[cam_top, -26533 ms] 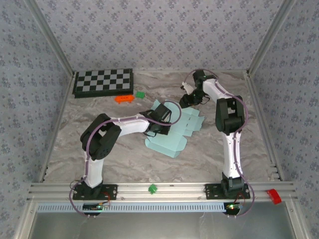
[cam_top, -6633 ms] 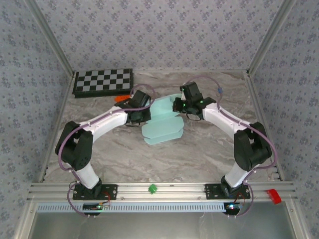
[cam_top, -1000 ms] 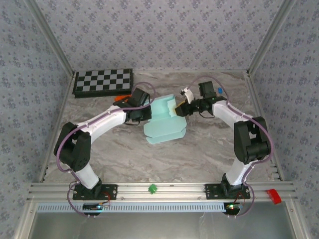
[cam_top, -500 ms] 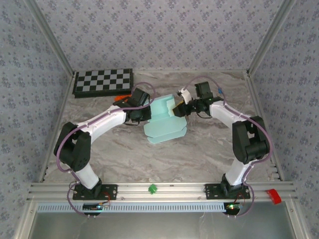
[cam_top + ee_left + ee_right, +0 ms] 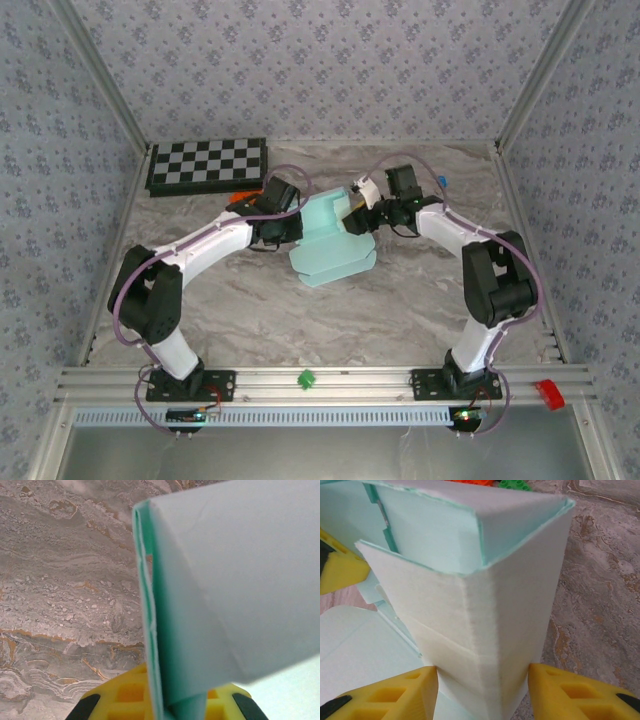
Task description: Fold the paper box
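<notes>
The paper box [image 5: 330, 250] sits mid-table, its 9 o'clock edge clenched by the left gripper [image 5: 165, 702]. The right gripper [image 5: 482, 685] straddles the raised 2 o'clock corner, and I cannot tell whether it grips. If slack, that wall may spring flat.

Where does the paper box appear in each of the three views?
Top external: paper box near the middle of the picture, lying on the marbled table.
Left wrist: paper box across the right half, its folded edge at centre.
Right wrist: paper box in the middle, one corner upright.
Shared landmark: the marbled table beside it.
</notes>
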